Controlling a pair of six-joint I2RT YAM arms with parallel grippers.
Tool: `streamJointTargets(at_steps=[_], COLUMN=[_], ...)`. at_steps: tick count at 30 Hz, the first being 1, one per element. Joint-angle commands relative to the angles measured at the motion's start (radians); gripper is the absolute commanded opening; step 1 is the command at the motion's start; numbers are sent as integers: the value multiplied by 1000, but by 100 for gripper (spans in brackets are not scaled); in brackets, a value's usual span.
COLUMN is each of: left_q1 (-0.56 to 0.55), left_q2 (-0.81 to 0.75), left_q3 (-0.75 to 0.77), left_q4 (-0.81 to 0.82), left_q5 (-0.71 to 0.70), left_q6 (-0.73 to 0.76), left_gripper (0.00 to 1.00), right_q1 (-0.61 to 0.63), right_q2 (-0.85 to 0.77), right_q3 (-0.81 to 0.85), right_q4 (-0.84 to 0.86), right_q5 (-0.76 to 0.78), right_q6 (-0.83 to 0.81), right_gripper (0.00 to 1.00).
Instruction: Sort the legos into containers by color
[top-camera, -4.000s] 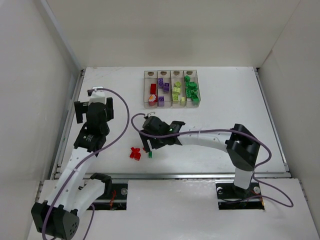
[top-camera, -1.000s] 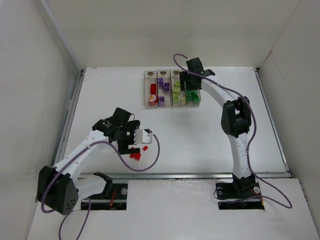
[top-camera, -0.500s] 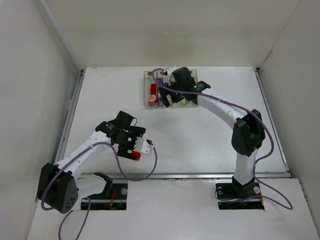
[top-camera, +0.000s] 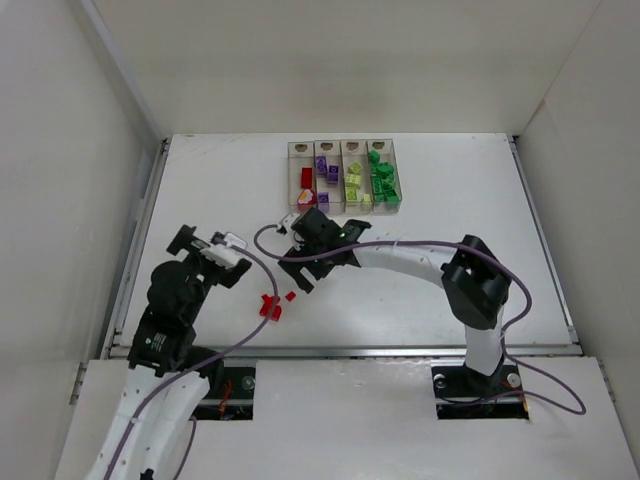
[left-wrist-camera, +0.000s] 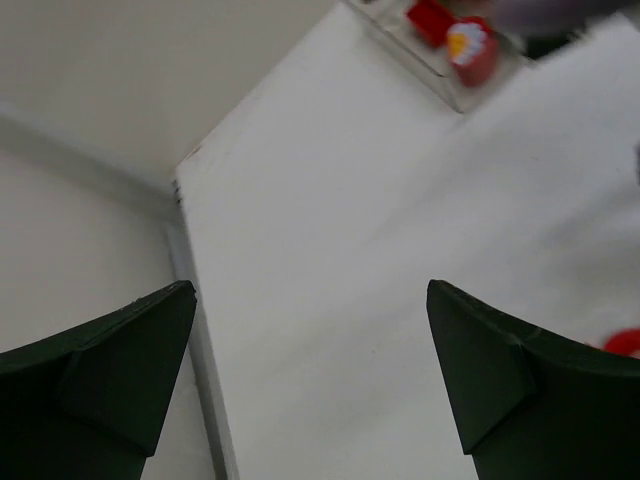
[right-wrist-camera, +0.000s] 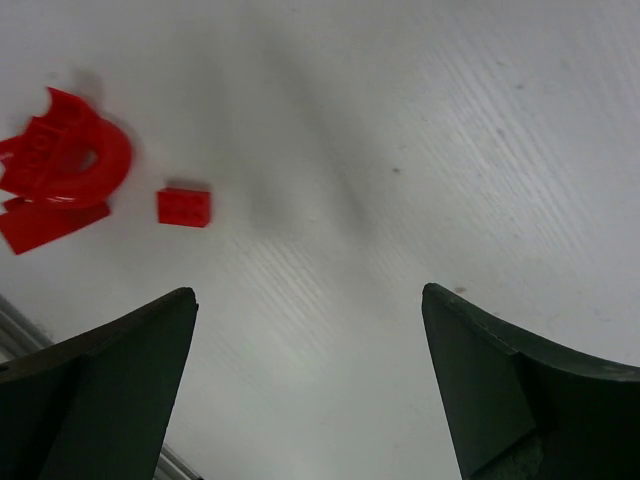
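Our right fingers and left fingers are open and empty. The small red plastic bricks lie on the white table, left of the right fingers. Next we should pinch one.

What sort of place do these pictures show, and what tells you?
Probably a robotics lab test cell: two white-and-black robot arms bolted to a white walled-in table, and a row of four clear plastic bins holding small colour-sorted toy bricks.
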Motion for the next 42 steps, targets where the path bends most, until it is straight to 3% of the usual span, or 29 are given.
streamJointTargets(at_steps=[1, 7, 15, 21, 28, 31, 38, 42], left_q1=[5, 5, 5, 5, 5, 5, 5, 5], left_q2=[-64, -65, -135, -135, -135, -135, -124, -105], left_q3=[-30, 78, 111, 111, 111, 111, 111, 111], left_q4=[124, -31, -93, -83, -83, -83, -83, -74], left_q5=[-287, -406, -375, -346, -337, -337, -326, -335], left_q6=[-229, -355, -415, -424, -424, -415, -415, -415], left_gripper=[100, 100, 100, 100, 100, 100, 100, 100], right_q1=[68, 161, 180, 180, 180, 180, 163, 90], right_q2=[18, 87, 153, 205, 216, 181, 135, 110], right_q3=[-3, 45, 63, 109, 135, 125, 115, 181], right_q4=[86, 97, 132, 106, 86, 77, 59, 39], right_q5=[9, 45, 77, 167, 133, 111, 111, 111], right_q6=[63, 126, 236, 245, 235, 235, 235, 235], right_gripper=[99, 93, 71, 63, 35, 35, 18, 18])
